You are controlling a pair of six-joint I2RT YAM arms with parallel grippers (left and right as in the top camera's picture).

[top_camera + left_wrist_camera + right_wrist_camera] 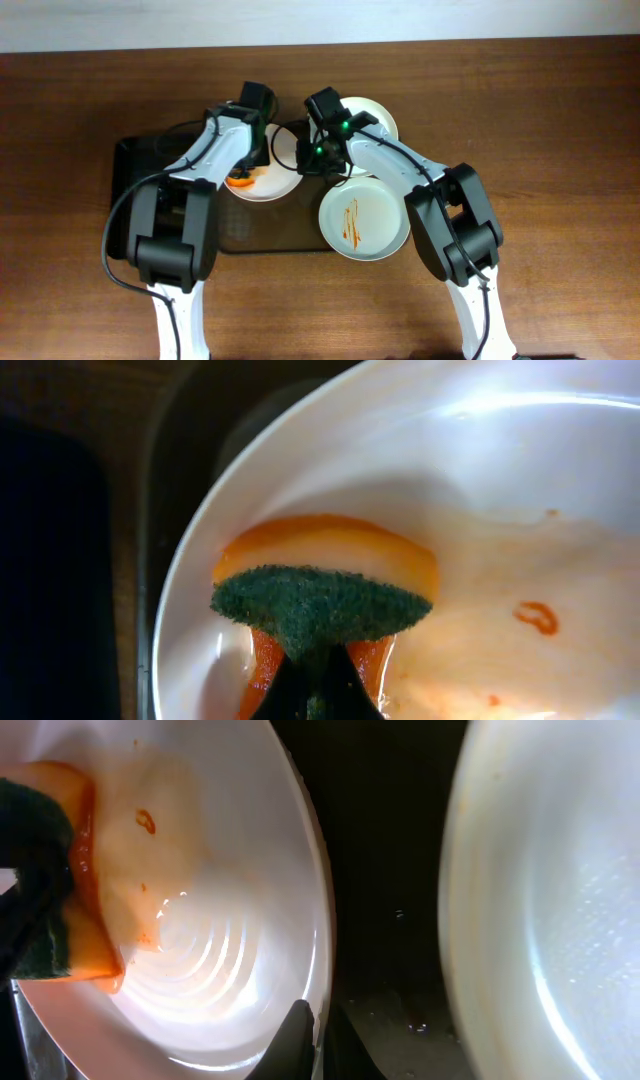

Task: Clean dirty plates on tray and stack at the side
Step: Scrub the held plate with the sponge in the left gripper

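A white plate [270,182] with orange-red sauce lies at the back left of the brown tray [270,228]. My left gripper [243,176] is shut on a green and orange sponge [322,600], which presses on the plate's [480,480] smeared inside. My right gripper [314,160] is shut on this plate's right rim [318,1032]; the plate [230,920] and the sponge [50,920] show in the right wrist view. A pale mint plate [363,222] with orange streaks lies at the tray's front right. A second white plate [375,117] lies behind it.
A smaller black tray [135,165] lies left of the brown tray, partly under my left arm. In the right wrist view a pale plate [560,900] lies to the right across a dark gap of tray [390,870]. Brown wooden table [560,120] surrounds everything.
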